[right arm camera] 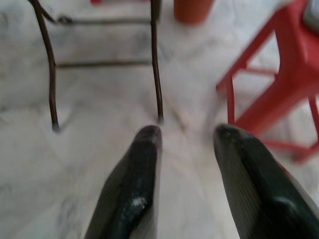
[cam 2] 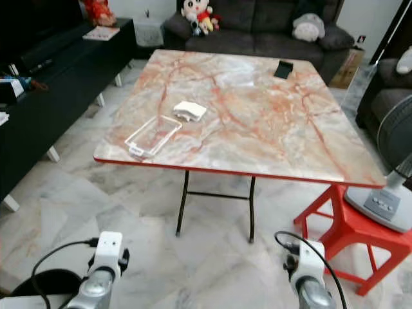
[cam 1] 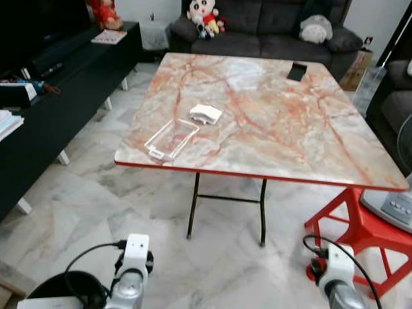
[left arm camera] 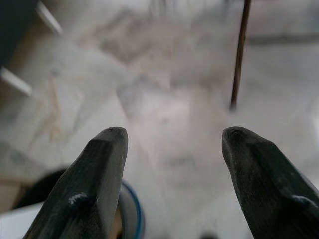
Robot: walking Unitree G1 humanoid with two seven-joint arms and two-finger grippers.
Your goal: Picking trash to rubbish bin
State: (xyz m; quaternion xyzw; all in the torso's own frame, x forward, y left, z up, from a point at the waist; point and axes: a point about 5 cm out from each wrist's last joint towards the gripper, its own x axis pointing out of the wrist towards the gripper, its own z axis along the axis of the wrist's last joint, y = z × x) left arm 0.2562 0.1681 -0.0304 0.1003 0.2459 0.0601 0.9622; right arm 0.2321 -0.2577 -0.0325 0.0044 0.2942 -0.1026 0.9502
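Marble floor tiles run under everything I see from the head camera, and I will place things by the folding table [cam 1: 270, 129]. Nearest me, short of the table's front edge, both arms hang low: my left gripper [left arm camera: 172, 144] has its fingers spread wide with nothing between them, and my right gripper [right arm camera: 185, 137] is likewise parted and bare, pointing at the floor by the table's legs. A dark round bin [cam 1: 71, 286] sits on the floor down by my left arm, well short of the table. On the tabletop, near its front left corner, lies a clear plastic tray [cam 1: 171, 138], and just beyond it, close but apart, a white crumpled packet [cam 1: 205, 113]. A small dark object [cam 1: 297, 71] rests at the table's far edge. I judge I am at the approach stage: the next move calls for closing in on the table's front left corner and raising a gripper to tabletop height.
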